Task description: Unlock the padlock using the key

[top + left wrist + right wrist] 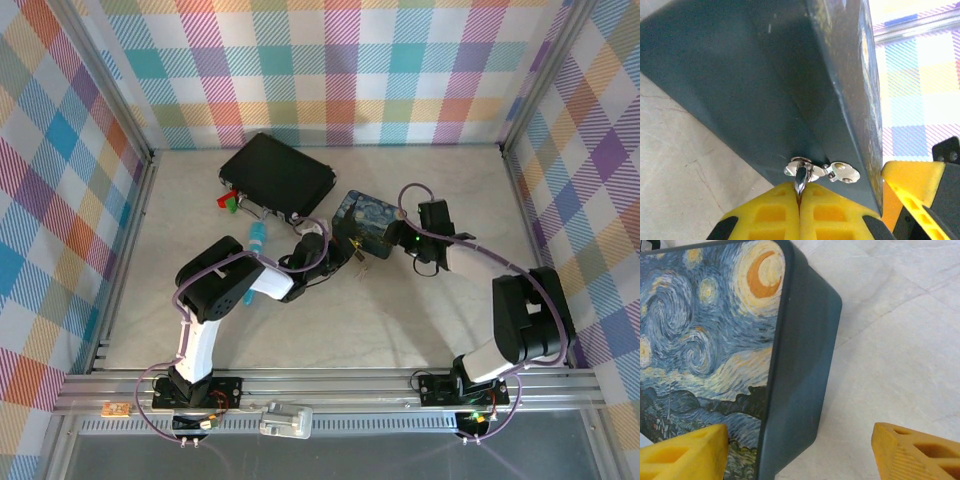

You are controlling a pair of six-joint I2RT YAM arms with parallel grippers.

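Seen from above, both arms meet at a starry-night tin (365,218) in the middle of the table (400,330). At the bottom centre of the left wrist view, the left pincer (800,197) is pressed together on the padlock's silvery shackle (800,179). The shackle passes through shiny metal fittings (837,171) on the tin's dark lower edge. The padlock (356,257) looks to be the tiny thing at the tin's lower edge in the overhead view, and its keyhole is too small to make out. The right pincer (795,455) stands apart, one finger over the painted lid and the other over bare table, straddling the tin's wall without gripping. To do this step well, the right pincer should probably steady the tin first. The left should hold the padlock still while the right takes the key and turns it.
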